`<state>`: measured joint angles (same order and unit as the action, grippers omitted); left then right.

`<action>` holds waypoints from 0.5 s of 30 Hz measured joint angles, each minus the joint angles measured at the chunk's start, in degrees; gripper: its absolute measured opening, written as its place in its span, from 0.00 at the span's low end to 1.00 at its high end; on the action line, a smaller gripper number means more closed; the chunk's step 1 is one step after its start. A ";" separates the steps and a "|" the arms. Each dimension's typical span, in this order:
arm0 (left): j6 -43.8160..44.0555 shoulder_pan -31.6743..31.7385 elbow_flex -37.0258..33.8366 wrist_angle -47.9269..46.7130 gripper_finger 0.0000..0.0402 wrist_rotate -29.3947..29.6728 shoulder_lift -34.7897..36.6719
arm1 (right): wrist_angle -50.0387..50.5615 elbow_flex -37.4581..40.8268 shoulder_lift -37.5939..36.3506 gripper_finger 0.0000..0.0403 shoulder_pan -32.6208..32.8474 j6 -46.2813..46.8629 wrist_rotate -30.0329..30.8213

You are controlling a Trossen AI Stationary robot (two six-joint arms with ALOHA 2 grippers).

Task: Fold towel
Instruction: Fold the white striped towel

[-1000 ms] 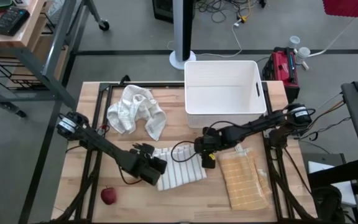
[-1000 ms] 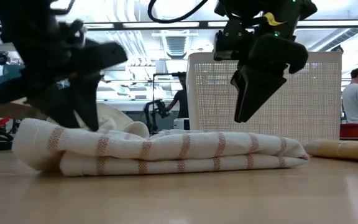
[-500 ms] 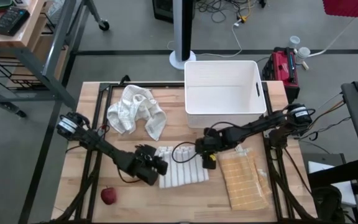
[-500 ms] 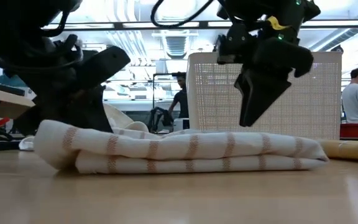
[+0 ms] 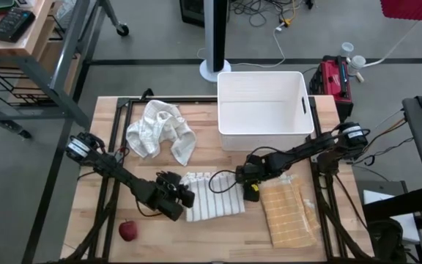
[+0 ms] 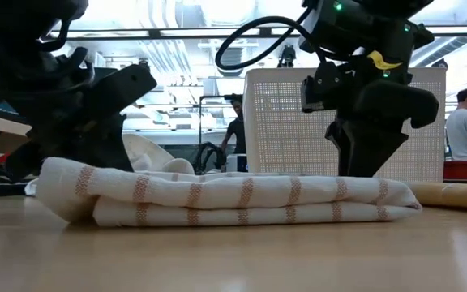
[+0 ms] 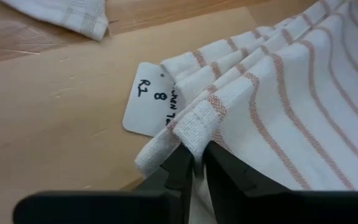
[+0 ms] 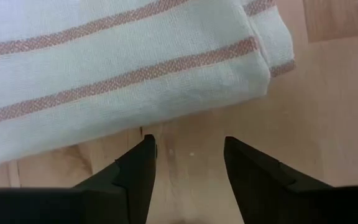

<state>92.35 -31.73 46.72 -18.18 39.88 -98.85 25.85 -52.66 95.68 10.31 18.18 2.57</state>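
We had the striped towel (image 5: 212, 196) lying folded flat near the front middle of the surface (image 5: 108, 154), between our two arms. Our left gripper (image 7: 194, 163) was clenched on a thin pinch of the towel's hemmed edge, right beside a white paper tag (image 7: 148, 99). Our right gripper (image 8: 188, 152) hovered low at the towel's opposite end, fingers (image 8: 138, 165) spread and grasping nothing, bare wood between them.

The left pinch looked shallow to us, taking only the hem; a pull could have slipped it free, or caught just one layer and dragged the stack apart. With the right fingers off the cloth, nothing held the far end down, so the whole towel might have slid instead of folding.

Compared with a second before, the left fingers had gone from spread over the towel's edge to closed on it, the towel had shifted slightly, and the right gripper had dropped lower and moved outward past the towel's end.
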 joint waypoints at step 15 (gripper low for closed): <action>-0.05 -2.23 0.00 -5.26 0.19 -5.60 4.81 | 0.01 -0.20 -0.02 0.41 1.15 -0.12 0.11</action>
<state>92.30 -33.96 46.72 -23.45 34.27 -94.04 25.85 -52.86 95.66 11.46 18.06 2.68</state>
